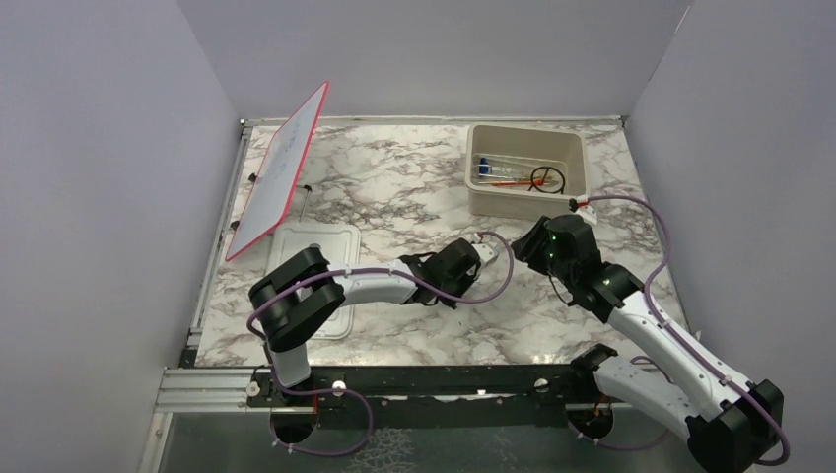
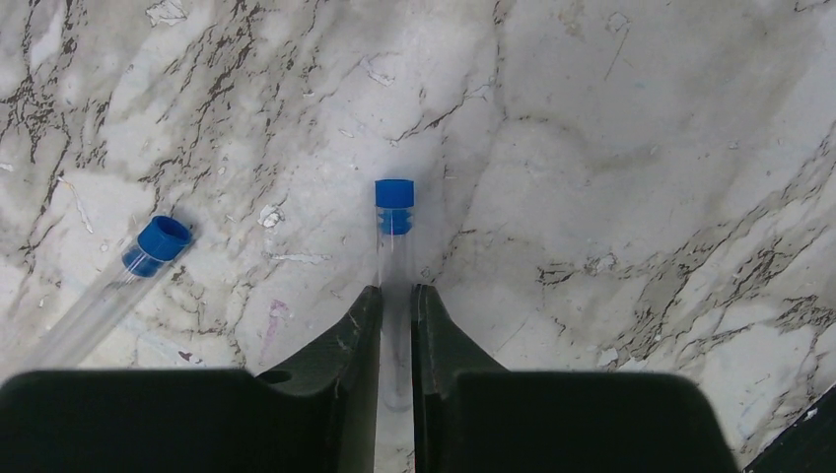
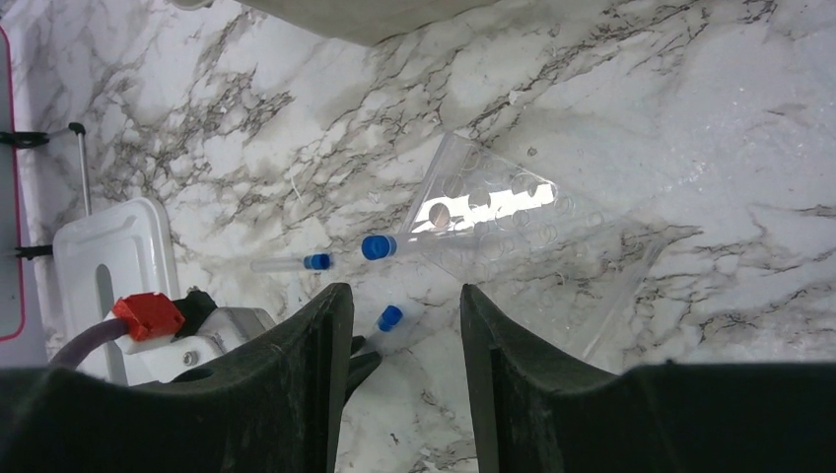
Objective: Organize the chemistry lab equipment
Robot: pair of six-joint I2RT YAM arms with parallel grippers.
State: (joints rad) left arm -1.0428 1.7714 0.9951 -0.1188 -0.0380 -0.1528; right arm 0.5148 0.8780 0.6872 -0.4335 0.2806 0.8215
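Note:
My left gripper (image 2: 396,291) is shut on a thin clear blue-capped tube (image 2: 394,222) that lies on the marble, cap pointing away from the jaws. A second tube (image 2: 148,258) lies to its left. In the right wrist view my right gripper (image 3: 399,291) hangs open above that held tube (image 3: 389,317), touching nothing. Two more tubes (image 3: 301,263) (image 3: 378,246) lie just beyond, one against a clear plastic rack (image 3: 513,232). From above, the left gripper (image 1: 483,258) and right gripper (image 1: 527,241) sit close together. The beige tub (image 1: 522,202) holds a black wire ring (image 1: 547,178), an orange-red stick (image 1: 508,183) and tubes (image 1: 493,163).
The tub's white slotted lid (image 1: 315,271) lies flat at the near left under the left arm. A red-framed white board (image 1: 281,172) leans at the left wall. Grey walls close in the marble table on three sides.

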